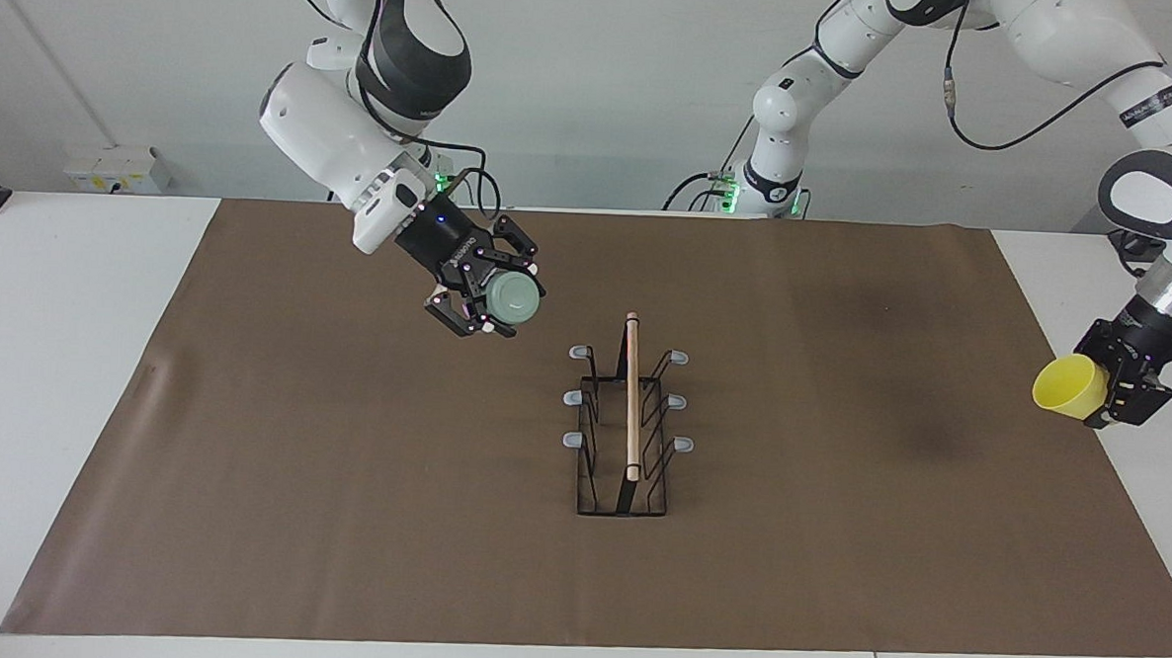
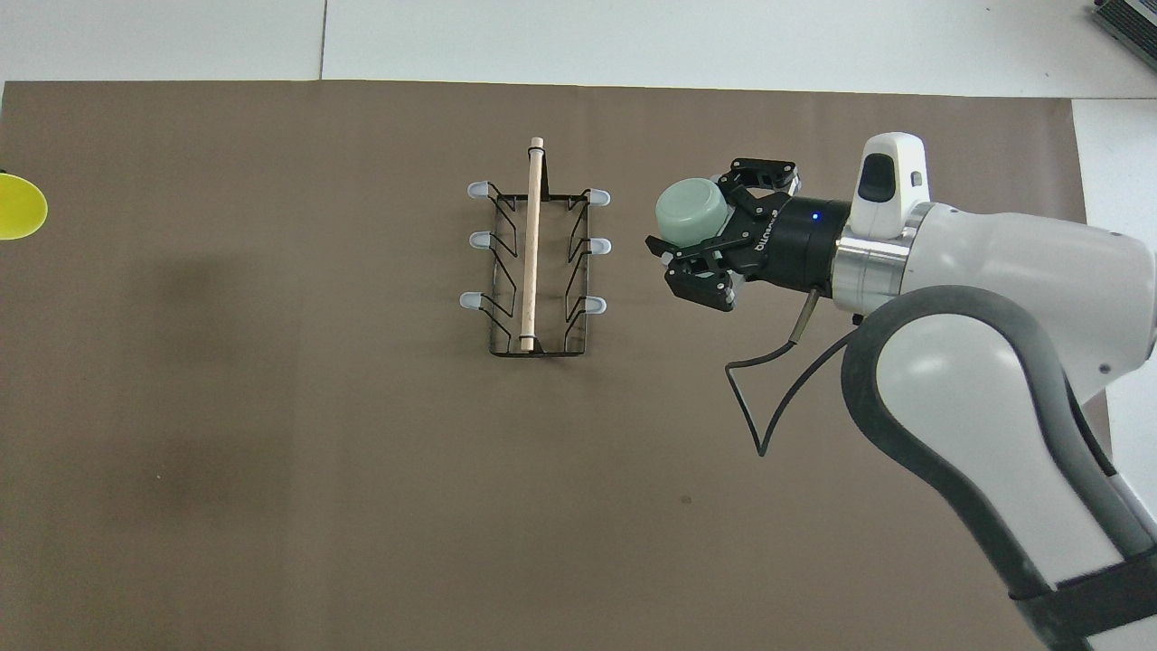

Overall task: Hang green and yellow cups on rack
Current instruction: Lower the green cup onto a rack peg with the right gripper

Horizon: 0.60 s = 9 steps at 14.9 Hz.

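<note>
Aloft, right gripper (image 1: 493, 300) with green cup (image 1: 511, 298), beside rack (image 1: 628, 420).

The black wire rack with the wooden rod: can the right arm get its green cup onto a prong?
Probably yes. The right gripper holds the pale mint green plastic cup in the air beside the black wire rack, nothing stands between them, and all six grey-tipped prongs are bare.
</note>
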Tool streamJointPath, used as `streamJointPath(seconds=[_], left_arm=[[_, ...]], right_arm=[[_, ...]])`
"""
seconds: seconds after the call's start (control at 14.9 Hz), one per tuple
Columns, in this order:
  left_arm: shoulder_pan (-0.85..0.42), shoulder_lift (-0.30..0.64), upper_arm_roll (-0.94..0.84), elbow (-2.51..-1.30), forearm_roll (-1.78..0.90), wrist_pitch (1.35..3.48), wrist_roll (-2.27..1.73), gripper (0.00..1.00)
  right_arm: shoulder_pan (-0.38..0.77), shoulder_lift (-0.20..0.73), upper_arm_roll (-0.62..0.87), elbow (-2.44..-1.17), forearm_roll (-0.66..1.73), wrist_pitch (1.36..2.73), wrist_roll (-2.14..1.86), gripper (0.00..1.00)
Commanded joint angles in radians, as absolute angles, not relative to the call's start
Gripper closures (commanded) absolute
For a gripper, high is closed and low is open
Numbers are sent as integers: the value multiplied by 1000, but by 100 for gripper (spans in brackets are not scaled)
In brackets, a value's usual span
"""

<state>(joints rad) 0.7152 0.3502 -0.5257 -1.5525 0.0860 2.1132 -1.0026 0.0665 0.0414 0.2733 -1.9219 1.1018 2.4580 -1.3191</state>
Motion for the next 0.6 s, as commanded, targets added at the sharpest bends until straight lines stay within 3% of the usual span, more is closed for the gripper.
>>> streamJointPath(seconds=[0.0,0.27,0.54], left_arm=[[628,322,-508,-1577,240,2095,-1112,100],[546,316,-508,-1578,438,2026,-1234,100],[523,308,-509,-1597,517,2006,-1261,100]], right_arm=[[103,32,279,-1954,1292,2548,-1429,100],[208,58,278,-1982,1667,2693,-1647,100],[215,110,279,-2017,1938,2695,-1989,100]])
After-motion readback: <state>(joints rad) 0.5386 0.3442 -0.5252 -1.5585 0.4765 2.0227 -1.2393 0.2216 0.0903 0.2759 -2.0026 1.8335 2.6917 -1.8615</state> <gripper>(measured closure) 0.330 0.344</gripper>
